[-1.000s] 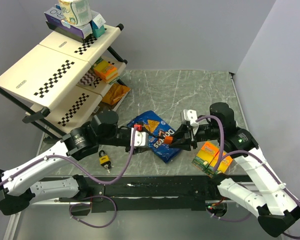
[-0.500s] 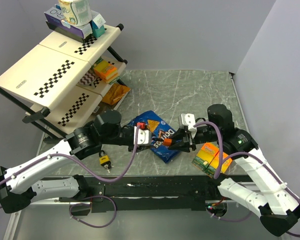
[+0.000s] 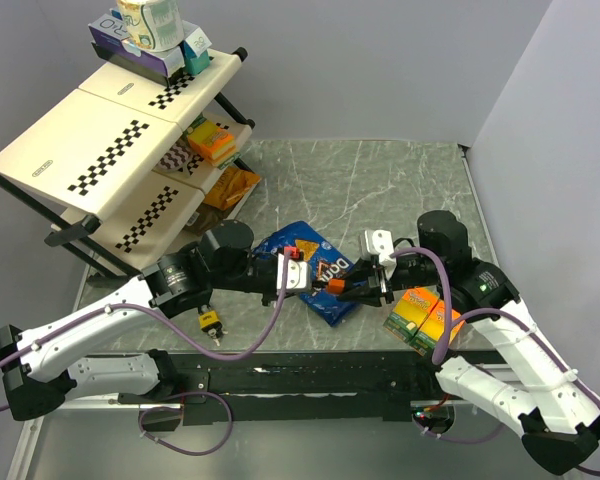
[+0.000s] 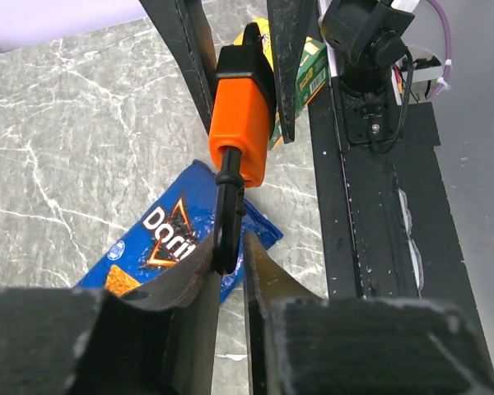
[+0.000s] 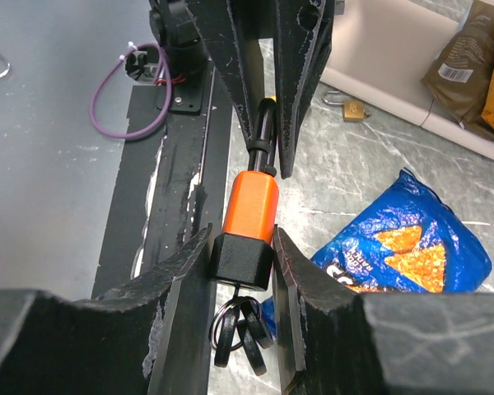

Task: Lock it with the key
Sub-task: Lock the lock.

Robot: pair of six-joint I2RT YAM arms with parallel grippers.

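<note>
Left gripper point(image 4: 229, 259) closed in, pinching orange padlock point(image 4: 243, 123)

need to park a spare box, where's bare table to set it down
Bare marble table lies along the far edge, between the shelf rack and the right wall, beyond the Doritos bag. Crowded: the middle around the orange padlock, and near right by the boxes.

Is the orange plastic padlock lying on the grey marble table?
No, the right gripper clamps the orange plastic padlock by its black end, in the air.
</note>
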